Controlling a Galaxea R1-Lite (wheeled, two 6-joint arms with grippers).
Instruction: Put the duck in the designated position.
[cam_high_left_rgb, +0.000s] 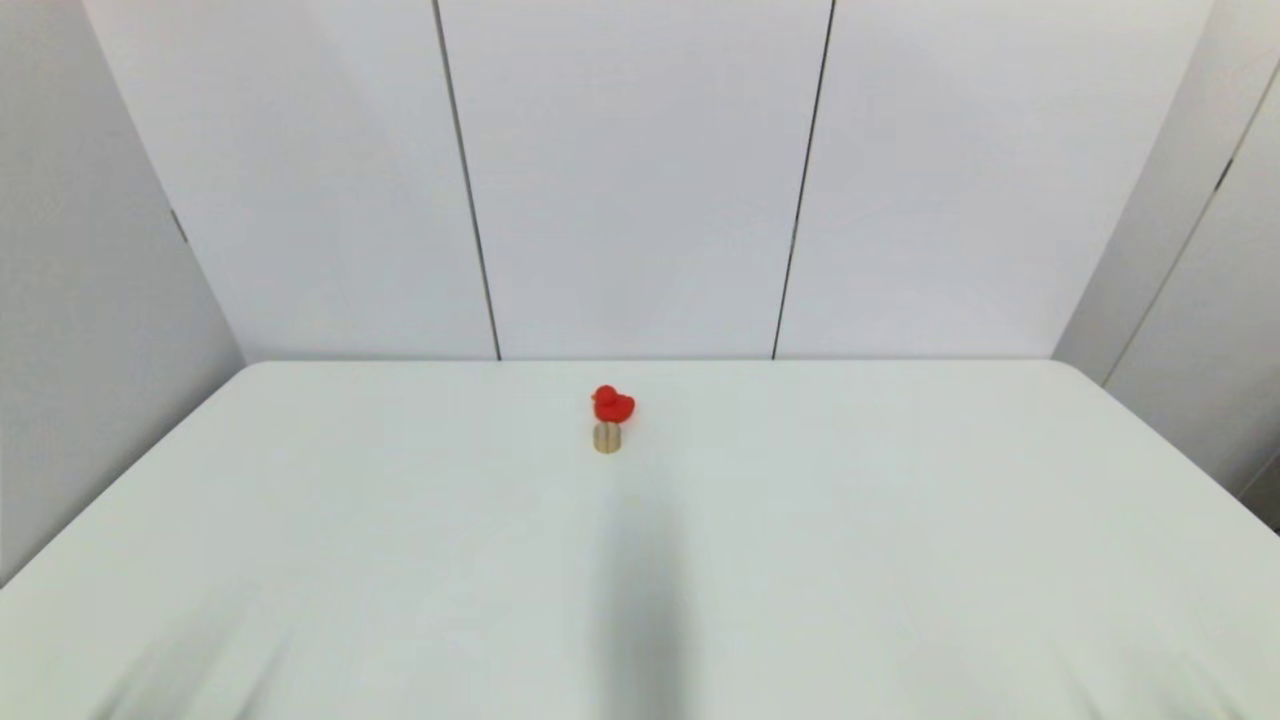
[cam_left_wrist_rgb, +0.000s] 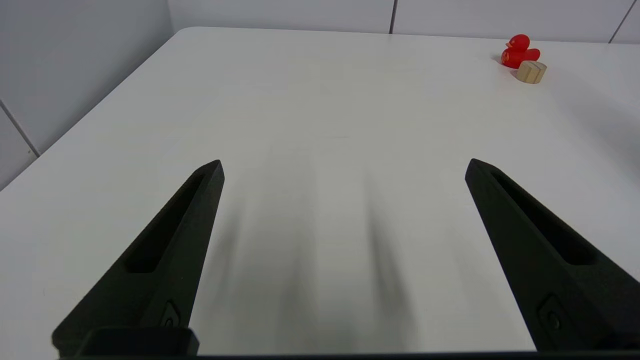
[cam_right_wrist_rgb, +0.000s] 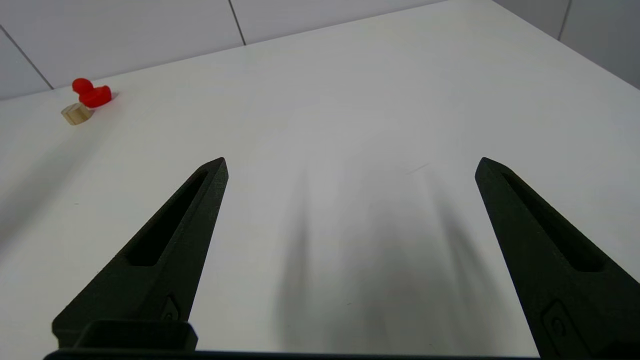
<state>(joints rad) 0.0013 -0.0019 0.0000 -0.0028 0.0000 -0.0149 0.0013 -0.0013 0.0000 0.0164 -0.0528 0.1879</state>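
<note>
Head view: white table (cam_high_left_rgb: 900, 520), both arms out of shot; red duck (cam_high_left_rgb: 612, 403) sits mid-table toward the far edge, w/ tan cylinder (cam_high_left_rgb: 607, 437) (the designated position) just in front of it on the robot's side, close enough that I can't tell touching or a hair apart. Duck is on the tabletop, not on the cylinder, so placing not yet done. Left wrist view: left gripper (cam_left_wrist_rgb: 344, 167) low over bare table near the robot's side, fingers spread wide, nothing between them; duck (cam_left_wrist_rgb: 519, 52) and cylinder (cam_left_wrist_rgb: 531, 71) well off ahead. Right wrist view: right gripper (cam_right_wrist_rgb: 351, 165) likewise low over bare table, fingers wide, empty; duck (cam_right_wrist_rgb: 92, 93) and cylinder (cam_right_wrist_rgb: 77, 113) well apart from it, far off. Handling est.: duck looks light, rubbery, prob. a bit squashy and grippy, not fragile; rounded, so could roll or squirt out of a hard pinch. Best hold: across the fat body, below the head, moderate squeeze. Cylinder top is flat but narrower than the duck; expect a tippy seat, needs centring.
</note>
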